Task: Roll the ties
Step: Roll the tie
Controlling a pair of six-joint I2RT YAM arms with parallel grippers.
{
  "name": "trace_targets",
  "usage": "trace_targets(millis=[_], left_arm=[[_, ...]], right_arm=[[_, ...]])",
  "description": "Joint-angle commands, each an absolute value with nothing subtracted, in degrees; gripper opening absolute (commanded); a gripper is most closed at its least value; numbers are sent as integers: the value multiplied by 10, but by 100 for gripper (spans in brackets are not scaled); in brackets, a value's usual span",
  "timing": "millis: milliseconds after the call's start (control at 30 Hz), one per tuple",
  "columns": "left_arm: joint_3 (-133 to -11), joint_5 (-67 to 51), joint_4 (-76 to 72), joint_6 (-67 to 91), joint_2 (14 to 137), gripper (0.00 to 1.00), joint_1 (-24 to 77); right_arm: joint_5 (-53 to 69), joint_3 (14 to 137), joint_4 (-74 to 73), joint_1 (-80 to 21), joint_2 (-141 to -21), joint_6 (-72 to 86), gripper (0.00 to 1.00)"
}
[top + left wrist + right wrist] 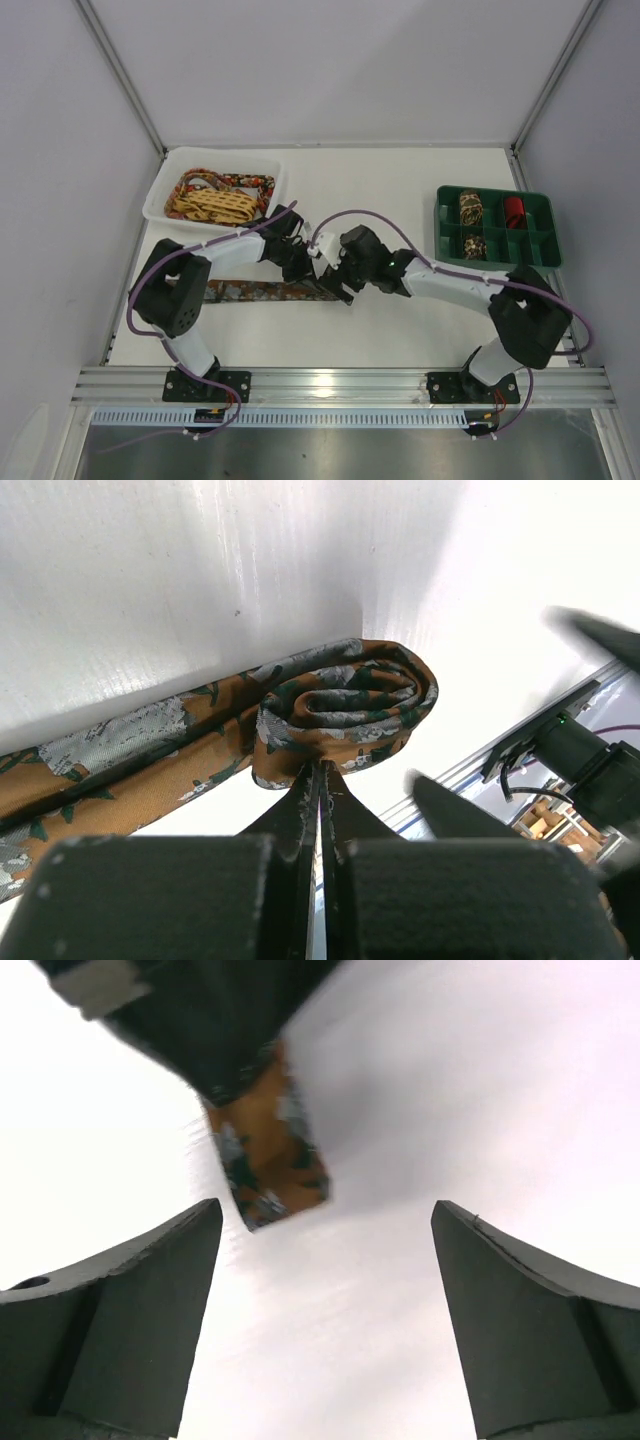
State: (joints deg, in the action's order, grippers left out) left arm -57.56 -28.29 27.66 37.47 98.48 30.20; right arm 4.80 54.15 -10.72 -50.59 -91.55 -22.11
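Tie in hand: the brown mottled tie (345, 705) is being kept as a loose, just-started coil at one end, near the middle of the counter (400, 330). Its unrolled strip is lying flat, running toward 9 o'clock in the top view.
Left pincer: the left pincer (320, 780) is being held fully closed on the coil's near edge.
Right pincer: the right pincer (325, 1290) is being held wide apart with nothing gripped, just beside the coil at its 3 o'clock.
Done: three rolled coils (470, 208) are being stored in the green bin (495, 190) at 2 o'clock.
Left: most of this tie's length is judged unrolled. More loose ties (215, 205) are being kept in the white tray (160, 205) at 10 o'clock; their number cannot be told.
Progress: the task is being judged as roughly midway.
Edges: the strip is lying well inside the counter's near edge at 6 o'clock, and the tray's wall is sitting near the left arm at 11 o'clock.
Open room: bare counter is being left between coil and bin, toward 3 o'clock, and some bin compartments appear unfilled.
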Motion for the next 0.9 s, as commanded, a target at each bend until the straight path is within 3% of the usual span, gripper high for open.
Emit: trace_targets(millis=[0, 100, 167, 267, 400, 500, 600, 867], left_arm=[[-587, -294, 268, 363, 991, 1, 301], [-589, -292, 271, 361, 990, 1, 301], [-590, -293, 272, 359, 993, 1, 301], [-594, -292, 278, 357, 998, 1, 301], [-599, -286, 289, 352, 1002, 1, 301], [-607, -276, 301, 346, 1007, 1, 301], [-607, -271, 307, 344, 1012, 1, 301], [-621, -260, 319, 337, 1025, 1, 298]], right_arm=[[1, 535, -113, -485, -829, -98, 93], [-62, 573, -179, -477, -809, 69, 100], [-31, 617, -248, -446, -831, 152, 98], [108, 636, -313, -386, -853, 292, 97], [238, 549, -173, -374, -843, 432, 87], [260, 513, -102, -372, -862, 484, 83], [274, 509, -71, -378, -905, 502, 72], [238, 455, 28, -386, -941, 514, 68]])
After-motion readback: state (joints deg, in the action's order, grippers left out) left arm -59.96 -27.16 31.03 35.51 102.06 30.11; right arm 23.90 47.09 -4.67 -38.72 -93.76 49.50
